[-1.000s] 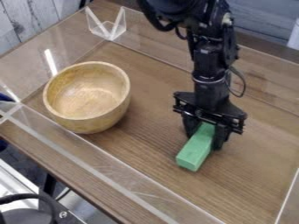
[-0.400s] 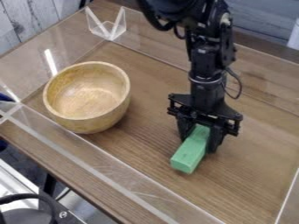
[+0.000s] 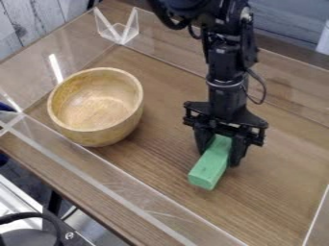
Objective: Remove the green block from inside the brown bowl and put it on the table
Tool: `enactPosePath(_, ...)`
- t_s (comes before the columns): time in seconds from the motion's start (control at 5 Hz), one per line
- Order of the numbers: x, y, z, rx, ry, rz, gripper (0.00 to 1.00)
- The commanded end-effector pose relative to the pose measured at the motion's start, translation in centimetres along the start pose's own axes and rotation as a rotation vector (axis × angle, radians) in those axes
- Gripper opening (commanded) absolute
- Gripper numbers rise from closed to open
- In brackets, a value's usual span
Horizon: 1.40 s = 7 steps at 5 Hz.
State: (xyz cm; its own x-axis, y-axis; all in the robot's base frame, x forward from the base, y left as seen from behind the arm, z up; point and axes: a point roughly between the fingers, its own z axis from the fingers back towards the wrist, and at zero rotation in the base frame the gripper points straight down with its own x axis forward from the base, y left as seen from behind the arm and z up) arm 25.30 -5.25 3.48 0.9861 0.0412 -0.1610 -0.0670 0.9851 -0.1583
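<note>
We see the gripper (image 3: 216, 140) clamped on the green block (image 3: 211, 163), which sits over the table (image 3: 154, 167), off to one side of the brown bowl (image 3: 95, 106). Block's out of the bowl, well apart. Can't tell if it touches the tabletop.

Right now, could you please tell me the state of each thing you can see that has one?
Brown bowl: upright, nothing inside, left side of the picture.
Green block: out of the bowl, its upper end at the gripper.
Gripper: over the table, fingers around the block's upper end.
Table: bearing the bowl.
</note>
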Motion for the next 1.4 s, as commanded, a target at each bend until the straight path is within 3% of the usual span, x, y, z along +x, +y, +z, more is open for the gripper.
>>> enactPosePath(0.0,0.4,-0.3,2.3,-0.025,-0.064,0.009,0.0)
enactPosePath(0.4,0.9,-0.3,2.3,-0.013,-0.114,0.014,0.0)
enactPosePath(0.8,1.5,-0.5,1.5,-0.04,-0.115,-0.032,0.0)
enactPosePath(1.0,1.3,0.0,1.0,-0.037,-0.103,-0.023,1.0)
enactPosePath(1.2,1.7,0.2,1.3,-0.049,-0.092,0.015,1.0)
